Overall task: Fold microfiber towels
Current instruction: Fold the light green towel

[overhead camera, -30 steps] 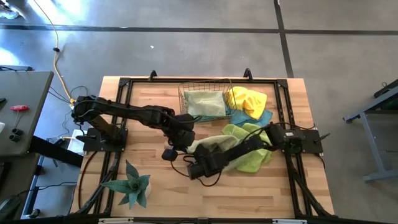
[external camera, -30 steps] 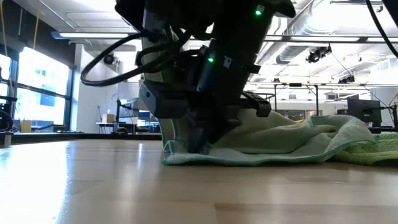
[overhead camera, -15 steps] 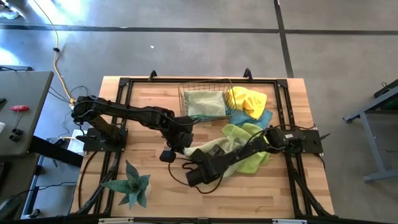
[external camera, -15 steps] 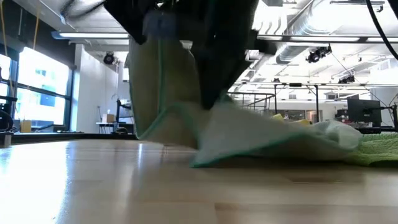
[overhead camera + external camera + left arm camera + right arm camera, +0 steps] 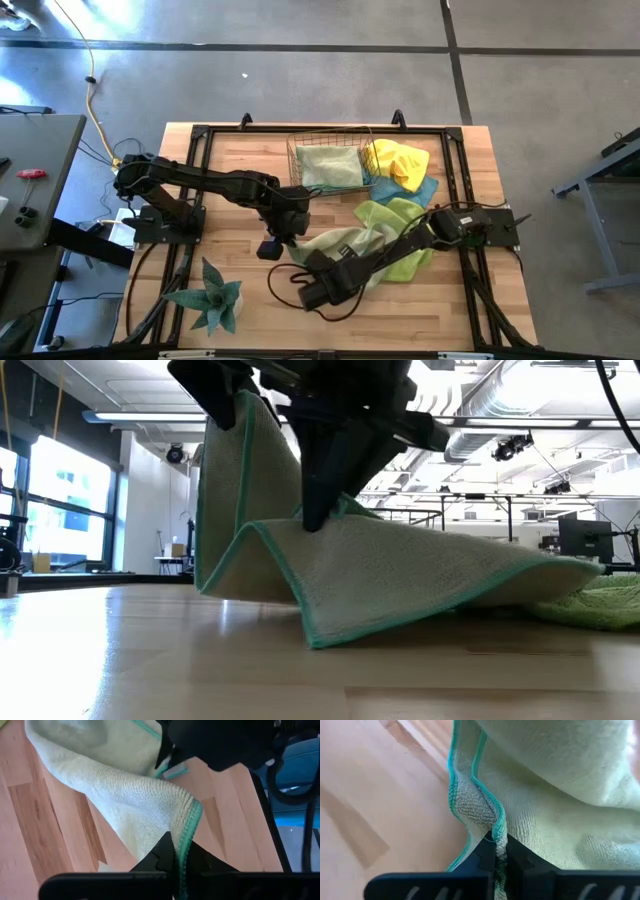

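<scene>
A pale green towel with a teal hem point(image 5: 340, 243) point(image 5: 400, 570) is held up like a tent at mid-table by both grippers. My left gripper point(image 5: 283, 232) point(image 5: 179, 851) is shut on its hem at the towel's left end. My right gripper point(image 5: 318, 283) point(image 5: 499, 845) is shut on its hem nearer the table's near edge. The towel's right part trails on the wood toward the lime green towel point(image 5: 405, 240). A yellow towel point(image 5: 397, 160) and a light blue towel point(image 5: 425, 188) lie at the back right. My left gripper pinches the towel's teal-hemmed edge point(image 5: 187, 837) between its two fingers, at a corner-like bend. In the low view this end point(image 5: 235, 430) is lifted high and the cloth hangs below it to the table. My right gripper pinches the towel's hemmed edge point(image 5: 496, 827) between its two fingers, where two teal hem lines run side by side. The fingers come from above, pointing down. This peak point(image 5: 315, 525) is lifted, and the cloth slopes down from it to the table.
A copper wire basket point(image 5: 296, 150) at the back holds another pale green towel point(image 5: 327, 165). A spiky green plant point(image 5: 212, 298) stands near the front left. Bare wood lies in front of the held towel and along the left side.
My right gripper has risen with the pale green towel. Its left end was already held up and the rest lay bunched on the table; it and now stands as a tent with two lifted peaks. My right gripper has gone toward the table's near edge and a little left, drawing its part of the hem with it.
</scene>
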Robot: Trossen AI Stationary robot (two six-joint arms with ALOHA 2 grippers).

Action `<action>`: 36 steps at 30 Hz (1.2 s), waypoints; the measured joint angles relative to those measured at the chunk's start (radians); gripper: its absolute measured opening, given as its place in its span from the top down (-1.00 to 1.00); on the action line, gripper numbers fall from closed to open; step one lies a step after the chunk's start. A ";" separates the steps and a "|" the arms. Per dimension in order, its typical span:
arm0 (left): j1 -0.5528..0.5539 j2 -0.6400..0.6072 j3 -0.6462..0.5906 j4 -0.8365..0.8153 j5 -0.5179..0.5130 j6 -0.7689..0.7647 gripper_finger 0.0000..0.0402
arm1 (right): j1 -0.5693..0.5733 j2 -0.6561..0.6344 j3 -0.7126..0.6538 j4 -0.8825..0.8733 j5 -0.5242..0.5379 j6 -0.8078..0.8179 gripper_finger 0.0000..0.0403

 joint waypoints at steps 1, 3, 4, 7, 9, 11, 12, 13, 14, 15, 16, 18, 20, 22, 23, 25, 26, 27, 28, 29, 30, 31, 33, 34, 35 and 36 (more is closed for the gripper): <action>0.000 0.000 0.000 -0.001 0.000 0.000 1.00 | -0.002 0.000 0.000 0.015 -0.012 0.000 1.00; -0.001 0.000 0.000 -0.003 0.000 0.000 1.00 | -0.005 0.000 0.000 0.038 -0.030 0.000 1.00; -0.002 0.000 0.000 -0.003 0.000 0.000 1.00 | -0.008 0.000 0.000 0.048 -0.032 0.001 1.00; -0.009 0.000 0.000 -0.009 0.000 0.000 1.00 | -0.011 0.000 0.000 0.089 -0.037 0.000 1.00; -0.015 0.000 0.000 -0.011 0.000 0.000 1.00 | -0.015 0.000 0.000 0.116 -0.061 -0.001 1.00; -0.022 0.000 0.000 -0.010 0.000 0.000 1.00 | -0.017 0.000 0.000 0.133 -0.077 -0.002 1.00; -0.023 0.000 0.000 -0.011 0.000 0.000 1.00 | -0.017 0.000 0.000 0.137 -0.077 -0.002 1.00; -0.026 0.000 0.000 -0.011 0.000 0.000 1.00 | -0.017 0.000 0.000 0.136 -0.077 -0.002 1.00; -0.027 0.000 0.000 -0.011 0.000 0.000 1.00 | -0.018 0.000 0.000 0.135 -0.077 -0.002 1.00; -0.028 0.000 0.000 -0.011 0.000 0.000 1.00 | -0.021 0.000 0.000 0.135 -0.077 -0.002 1.00; -0.028 0.000 0.000 -0.011 0.000 0.000 1.00 | -0.022 0.000 0.000 0.135 -0.077 -0.002 1.00; -0.028 0.000 0.000 -0.011 0.000 0.000 1.00 | -0.022 0.000 0.000 0.135 -0.077 -0.001 1.00; -0.028 0.000 0.000 -0.011 0.000 0.000 1.00 | -0.022 0.000 0.000 0.135 -0.077 0.004 1.00; -0.028 0.000 0.000 -0.011 0.000 0.000 1.00 | -0.022 0.000 0.000 0.135 -0.077 0.005 1.00; -0.028 0.000 0.000 -0.011 0.000 0.000 1.00 | -0.022 0.000 0.000 0.135 -0.077 0.006 1.00; -0.028 0.000 0.000 -0.011 0.000 0.000 1.00 | -0.022 0.000 0.000 0.135 -0.077 0.007 1.00; -0.028 0.000 0.000 -0.011 0.000 0.000 1.00 | -0.022 0.000 0.000 0.135 -0.076 0.006 1.00; -0.028 0.000 0.000 -0.011 0.000 0.000 1.00 | -0.022 0.000 0.000 0.135 -0.076 0.006 1.00; -0.028 0.000 0.000 -0.011 0.000 0.001 1.00 | -0.022 0.000 0.000 0.135 -0.076 0.006 1.00; -0.028 0.000 0.000 -0.011 0.000 0.002 1.00 | -0.023 0.000 0.000 0.135 -0.076 0.006 1.00; -0.028 0.000 0.000 -0.011 0.000 0.005 1.00 | -0.023 0.000 0.000 0.135 -0.076 0.006 1.00; -0.028 0.000 0.000 -0.011 0.000 0.008 1.00 | -0.024 0.000 0.000 0.135 -0.076 0.006 1.00; -0.028 0.000 0.000 -0.011 0.000 0.008 1.00 | -0.025 0.000 -0.001 0.135 -0.077 0.006 1.00; -0.028 0.000 0.000 -0.011 0.000 0.008 1.00 | -0.027 -0.001 -0.006 0.138 -0.082 0.006 1.00; -0.028 0.000 0.000 -0.011 0.000 0.008 1.00 | -0.028 -0.002 -0.013 0.140 -0.090 0.009 1.00; -0.028 0.000 0.000 -0.011 0.000 0.008 1.00 | -0.030 -0.003 -0.025 0.147 -0.101 0.020 1.00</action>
